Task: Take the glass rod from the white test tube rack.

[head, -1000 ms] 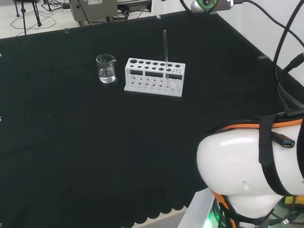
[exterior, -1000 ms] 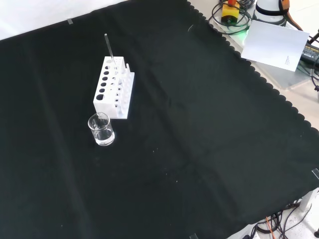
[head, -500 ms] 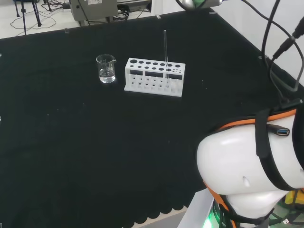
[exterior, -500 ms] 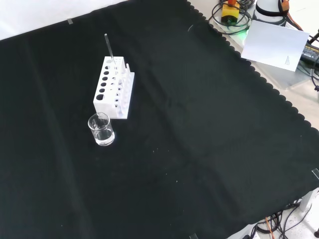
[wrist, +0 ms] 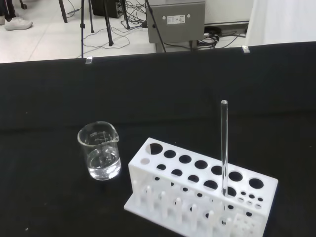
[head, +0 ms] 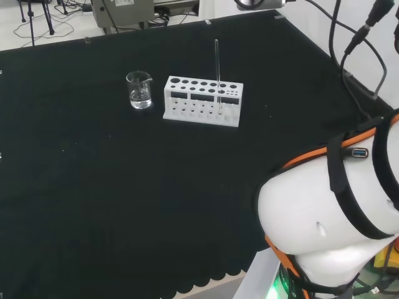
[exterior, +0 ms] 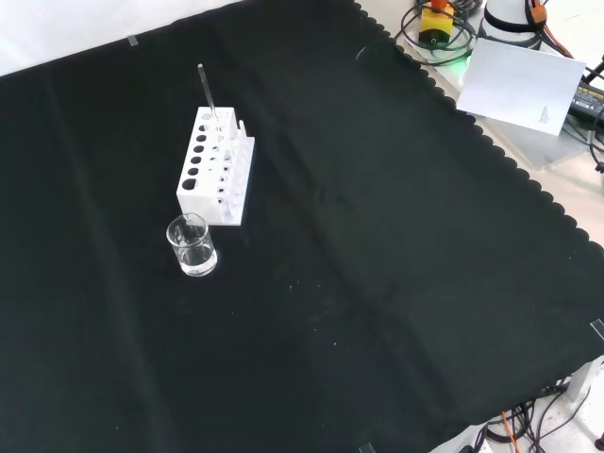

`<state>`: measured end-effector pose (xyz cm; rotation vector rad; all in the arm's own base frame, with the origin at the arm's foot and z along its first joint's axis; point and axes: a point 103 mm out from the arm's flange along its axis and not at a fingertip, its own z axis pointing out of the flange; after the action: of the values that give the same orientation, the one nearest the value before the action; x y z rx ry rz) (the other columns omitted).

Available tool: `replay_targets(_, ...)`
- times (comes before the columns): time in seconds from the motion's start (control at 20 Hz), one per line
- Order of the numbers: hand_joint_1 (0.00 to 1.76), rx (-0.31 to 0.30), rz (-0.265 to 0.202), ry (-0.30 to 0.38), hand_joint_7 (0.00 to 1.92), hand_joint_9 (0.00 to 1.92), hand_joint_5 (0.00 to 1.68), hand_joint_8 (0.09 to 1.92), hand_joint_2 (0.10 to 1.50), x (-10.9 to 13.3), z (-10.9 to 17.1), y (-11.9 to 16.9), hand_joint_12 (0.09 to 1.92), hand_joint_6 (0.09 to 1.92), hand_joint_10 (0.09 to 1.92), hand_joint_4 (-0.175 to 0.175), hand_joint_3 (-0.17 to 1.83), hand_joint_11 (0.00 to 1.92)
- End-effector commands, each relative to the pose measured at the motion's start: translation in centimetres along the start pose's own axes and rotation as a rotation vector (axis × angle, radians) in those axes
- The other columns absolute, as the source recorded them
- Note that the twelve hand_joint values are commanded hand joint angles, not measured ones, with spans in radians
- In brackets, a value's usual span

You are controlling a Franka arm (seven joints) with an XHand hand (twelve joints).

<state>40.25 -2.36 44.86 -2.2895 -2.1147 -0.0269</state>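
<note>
On the counter we see the rack with a beaker just beside it, and the rod stands upright in a hole near the rack's right end in the head view, untouched. We judge this the approach step: nothing is grasped, and we cannot tell how the hand's fingers are set. Next, the hand must come down beside the rod's free upper part, close on it, and lift straight up.

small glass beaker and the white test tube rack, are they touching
Apart. The head view shows black cloth between the small glass beaker and the white test tube rack.
</note>
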Motion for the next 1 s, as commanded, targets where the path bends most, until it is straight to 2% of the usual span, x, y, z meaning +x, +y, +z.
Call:
replay_targets(0.05, 0.65, -0.007, 0.005, 0.031, 0.4, 0.68, 0.25, 1.01, 0.9, -2.4, 1.7, 3.5, 1.41, 0.09, 0.94, -0.175, 0.56, 0.5)
replay_targets(0.5, 0.65, 0.034, 0.013, 0.073, 0.5, 0.75, 0.34, 1.03, 0.91, -5.1, 5.1, 7.8, 1.4, 0.09, 0.95, -0.175, 0.56, 0.55)
replay_targets(1.0, 0.66, 0.094, 0.013, 0.067, 0.58, 0.86, 0.39, 1.04, 0.93, -6.5, 8.9, 11.6, 1.38, 0.1, 0.96, -0.175, 0.55, 0.61)
